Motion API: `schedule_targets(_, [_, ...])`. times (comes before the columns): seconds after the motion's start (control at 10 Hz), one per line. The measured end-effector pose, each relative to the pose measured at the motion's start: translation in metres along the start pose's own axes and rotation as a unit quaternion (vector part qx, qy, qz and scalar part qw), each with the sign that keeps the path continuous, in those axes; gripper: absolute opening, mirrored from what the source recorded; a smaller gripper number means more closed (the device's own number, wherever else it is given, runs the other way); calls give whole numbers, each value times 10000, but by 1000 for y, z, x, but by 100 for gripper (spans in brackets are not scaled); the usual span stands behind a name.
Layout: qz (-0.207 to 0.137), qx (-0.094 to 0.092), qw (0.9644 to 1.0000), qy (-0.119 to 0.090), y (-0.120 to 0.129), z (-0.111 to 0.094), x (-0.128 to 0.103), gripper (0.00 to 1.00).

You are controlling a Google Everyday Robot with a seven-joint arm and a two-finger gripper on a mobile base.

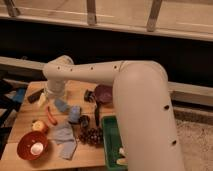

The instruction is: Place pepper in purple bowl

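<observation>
The gripper (49,98) is seen at the end of the white arm (95,72), low over the wooden table (77,88) and well to the picture's left of the purple bowl (103,93); its jaws are set wide, and nothing is seen held between them; the pepper (50,115) is found lying on the table just on the camera's side of the gripper, well to the left of the purple bowl and somewhat nearer the camera than it; whether the gripper touches the pepper cannot be told; two small blue items (61,105) are placed between the pepper and the purple bowl; a small dark item (89,95) is set just beside the purple bowl on its left; a dark cup (84,120) is seen in front of the purple bowl and a little to its left, and a dark cluster resembling grapes (91,135) is found further forward; a green tray (111,135) is placed in front of the purple bowl, partly hidden by the arm; a bluish cloth (64,138) is spread forward and left of the purple bowl; beyond it, further left, a round yellow-red fruit (39,126) is set near the pepper; a red-orange bowl (24,145) with a pale object (37,148) inside is seen farthest forward and left; a black object (34,96) is laid far to the left, level with the purple bowl.
</observation>
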Motion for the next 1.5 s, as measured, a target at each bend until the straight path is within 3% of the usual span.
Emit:
schedule_targets(0.2, [92,-69,9998,150,1,7,8,80])
schedule_targets(0.4, [164,-215,9987,440,8,19,21,80])
schedule_targets(1.0, [192,-229,9983,498,16,22,23,80])
schedule_targets(1.5, [395,-364,9953,810,9,67,21,80])
